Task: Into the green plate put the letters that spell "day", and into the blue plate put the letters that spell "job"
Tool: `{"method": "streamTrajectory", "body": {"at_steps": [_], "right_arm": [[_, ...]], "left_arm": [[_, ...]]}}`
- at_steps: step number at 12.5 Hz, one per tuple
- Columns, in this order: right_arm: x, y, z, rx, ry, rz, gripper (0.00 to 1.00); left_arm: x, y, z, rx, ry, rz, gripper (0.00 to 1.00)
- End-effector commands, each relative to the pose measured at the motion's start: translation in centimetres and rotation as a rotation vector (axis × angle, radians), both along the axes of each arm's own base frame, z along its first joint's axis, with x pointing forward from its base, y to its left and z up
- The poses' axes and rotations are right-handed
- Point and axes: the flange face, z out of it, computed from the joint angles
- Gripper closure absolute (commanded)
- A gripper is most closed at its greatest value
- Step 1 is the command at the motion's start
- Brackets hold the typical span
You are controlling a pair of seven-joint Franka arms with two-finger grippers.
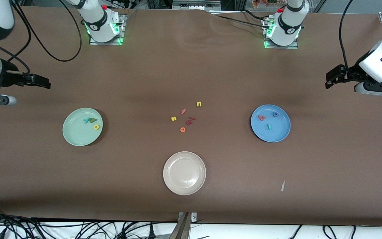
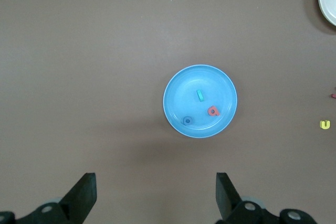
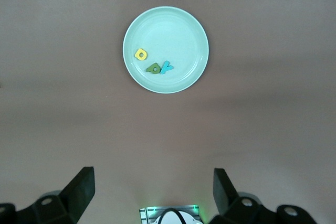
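Looking done: green plate (image 1: 82, 127), toward the right arm's end of the counter (image 1: 191, 66), holding dark green d (image 1: 92, 120), yellow a (image 1: 96, 126), teal y (image 1: 86, 119). Blue plate (image 1: 270, 123), toward the left arm's end, holding pink b (image 1: 261, 118), blue o (image 1: 275, 114), teal j (image 1: 269, 126). Leftover letters (image 1: 186, 117) rightly skipped, between the plates. Left gripper (image 2: 155, 192) and right gripper (image 3: 152, 190), both spread, empty, high, the left nearly still, the right still moving.

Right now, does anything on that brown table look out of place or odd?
Little does. A small white paper-like scrap lies on the bare brown table, nearer the front camera than the round blue plate. The round beige plate holds nothing.
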Motion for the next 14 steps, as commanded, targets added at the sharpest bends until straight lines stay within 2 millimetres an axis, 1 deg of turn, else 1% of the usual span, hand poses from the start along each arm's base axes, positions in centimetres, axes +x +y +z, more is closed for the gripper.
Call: {"method": "streamTrajectory", "body": {"at_steps": [1,4,5,6,7,9,10,14], "right_arm": [[0.4,-0.9,0.4,-0.001,0.009,0.007,0.0],[0.7,-0.8,0.5,-0.005,-0.013,0.017,0.0],[0.5,-1.0,0.8,-0.003,-0.028,0.012,0.0],[-0.3,-1.3,1.1,0.003,-0.032,-0.001,0.0],[-0.6,-1.7,1.2,0.007,-0.032,-0.006,0.0],[-0.6,-1.7,1.2,0.005,-0.03,0.003,0.0],[-0.7,-2.5,1.2,0.007,-0.024,-0.011,0.0],[-0.6,-2.4,1.0,0.011,-0.019,-0.007,0.0]], "left_arm": [[-0.7,-0.2,0.8,-0.014,0.007,0.02,0.0],[-0.5,-0.2,1.0,-0.011,0.003,0.02,0.0],[-0.4,-0.3,1.0,-0.011,0.005,0.018,0.0],[-0.4,-0.3,1.2,-0.012,0.0,0.018,0.0],[-0.4,-0.4,1.2,-0.012,0.0,0.017,0.0],[-0.4,-0.4,1.2,-0.012,0.0,0.017,0.0],[-0.3,-0.3,1.1,-0.012,0.002,0.018,0.0],[-0.3,-0.4,1.2,-0.013,0.0,0.015,0.0]]}}
